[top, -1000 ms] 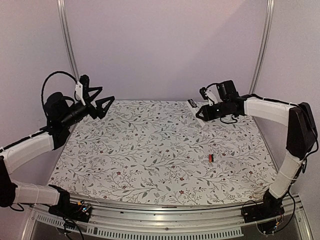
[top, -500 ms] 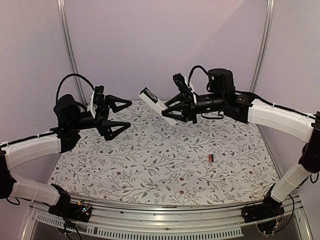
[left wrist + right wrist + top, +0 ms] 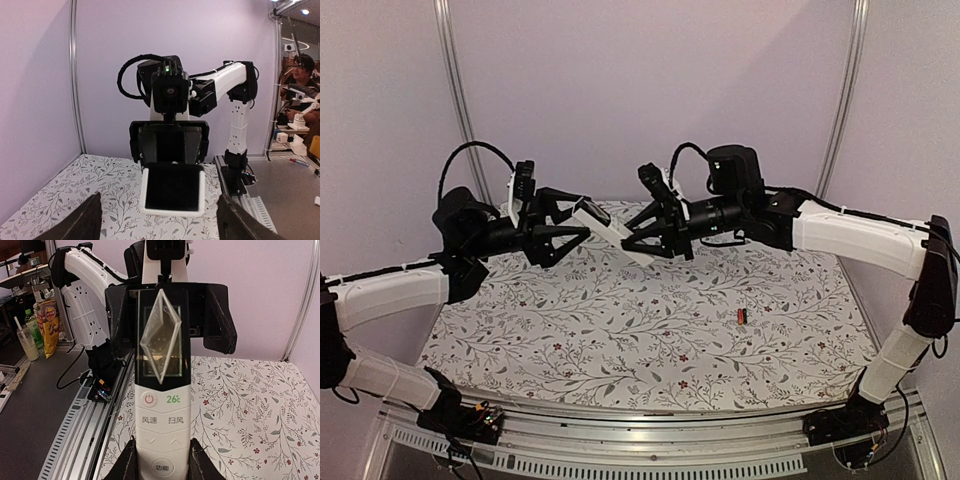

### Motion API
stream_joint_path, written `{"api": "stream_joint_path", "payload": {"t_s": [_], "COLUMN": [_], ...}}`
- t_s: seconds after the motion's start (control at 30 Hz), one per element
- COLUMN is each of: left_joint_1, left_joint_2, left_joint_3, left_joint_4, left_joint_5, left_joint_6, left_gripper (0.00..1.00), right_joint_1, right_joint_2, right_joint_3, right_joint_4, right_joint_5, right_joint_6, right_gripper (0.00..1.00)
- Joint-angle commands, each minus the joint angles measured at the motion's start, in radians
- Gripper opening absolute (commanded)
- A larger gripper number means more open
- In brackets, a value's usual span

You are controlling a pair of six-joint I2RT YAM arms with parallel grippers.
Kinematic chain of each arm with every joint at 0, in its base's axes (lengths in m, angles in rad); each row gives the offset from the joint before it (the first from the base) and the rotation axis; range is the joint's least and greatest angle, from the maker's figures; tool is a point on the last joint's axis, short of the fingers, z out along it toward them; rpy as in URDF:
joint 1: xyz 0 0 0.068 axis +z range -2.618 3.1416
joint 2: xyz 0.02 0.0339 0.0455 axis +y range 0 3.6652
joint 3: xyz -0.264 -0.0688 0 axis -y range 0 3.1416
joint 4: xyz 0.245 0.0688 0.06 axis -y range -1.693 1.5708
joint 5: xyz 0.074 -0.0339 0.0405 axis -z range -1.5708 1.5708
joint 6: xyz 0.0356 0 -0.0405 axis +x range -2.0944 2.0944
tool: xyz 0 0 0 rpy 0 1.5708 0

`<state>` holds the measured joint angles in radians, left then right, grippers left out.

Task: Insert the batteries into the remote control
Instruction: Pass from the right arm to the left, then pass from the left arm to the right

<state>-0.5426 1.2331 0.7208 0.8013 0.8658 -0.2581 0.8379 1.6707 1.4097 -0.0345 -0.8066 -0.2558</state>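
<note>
My right pincer (image 3: 161, 460) is clenched on the near end of the remote control (image 3: 162, 405). It holds the remote in the air at the upper middle of the overhead frame, with the display and buttons facing my right wrist camera. My left pincer (image 3: 159, 200) is released. Its two fingers are spread wide on either side of the remote's far end, and in the left wrist view they are clear of it. Two batteries lie side by side on the flower-patterned table (image 3: 620, 330), right of centre in the overhead frame, well apart from both pincers.

Floral tablecloth (image 3: 620, 320) w/ alu. posts (image 3: 457, 90) behind
</note>
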Motion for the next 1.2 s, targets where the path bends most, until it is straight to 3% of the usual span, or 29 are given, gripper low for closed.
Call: {"api": "stream_joint_path", "payload": {"t_s": [0.0, 0.3, 0.43, 0.47, 0.57, 0.6, 0.73, 0.8, 0.87, 1.17], "left_joint_1": [-0.019, -0.023, -0.024, -0.024, -0.024, -0.024, -0.021, -0.019, -0.02, -0.014], "left_joint_2": [0.034, 0.072, 0.071, 0.069, 0.058, 0.056, 0.045, 0.041, 0.037, 0.036], "left_joint_3": [0.022, 0.024, 0.024, 0.022, 0.019, 0.02, 0.033, 0.032, 0.03, 0.031], "left_joint_4": [0.024, 0.097, 0.105, 0.101, 0.081, 0.07, 0.002, -0.001, 0.001, -0.014], "left_joint_5": [-0.011, 0.032, 0.04, 0.033, -0.029, -0.062, -0.205, -0.224, -0.226, -0.225], "left_joint_6": [-0.045, -0.13, -0.142, -0.142, -0.15, -0.156, -0.176, -0.187, -0.191, -0.198], "left_gripper": [0.71, 0.38, 0.09, 0.01, 0.0, 0.0, 0.0, 0.0, 0.0, 0.0], "right_joint_1": [0.008, 0.012, 0.012, 0.012, 0.019, 0.03, 0.15, 0.193, 0.211, 0.264], "right_joint_2": [0.03, 0.051, 0.054, 0.049, 0.032, 0.013, -0.066, -0.082, -0.066, 0.048], "right_joint_3": [0.045, 0.058, 0.057, 0.056, 0.031, 0.014, -0.147, -0.203, -0.2, -0.129], "right_joint_4": [-0.004, -0.015, -0.016, -0.01, 0.025, 0.059, 0.255, 0.339, 0.35, 0.37], "right_joint_5": [-0.016, -0.002, 0.025, 0.052, 0.207, 0.286, 0.672, 0.866, 0.952, 1.185], "right_joint_6": [-0.011, -0.017, -0.019, -0.017, 0.014, 0.019, -0.096, -0.181, -0.205, -0.283], "right_gripper": [0.0, 0.0, 0.01, 0.12, 0.54, 0.62, 0.74, 0.76, 0.76, 0.6]}}
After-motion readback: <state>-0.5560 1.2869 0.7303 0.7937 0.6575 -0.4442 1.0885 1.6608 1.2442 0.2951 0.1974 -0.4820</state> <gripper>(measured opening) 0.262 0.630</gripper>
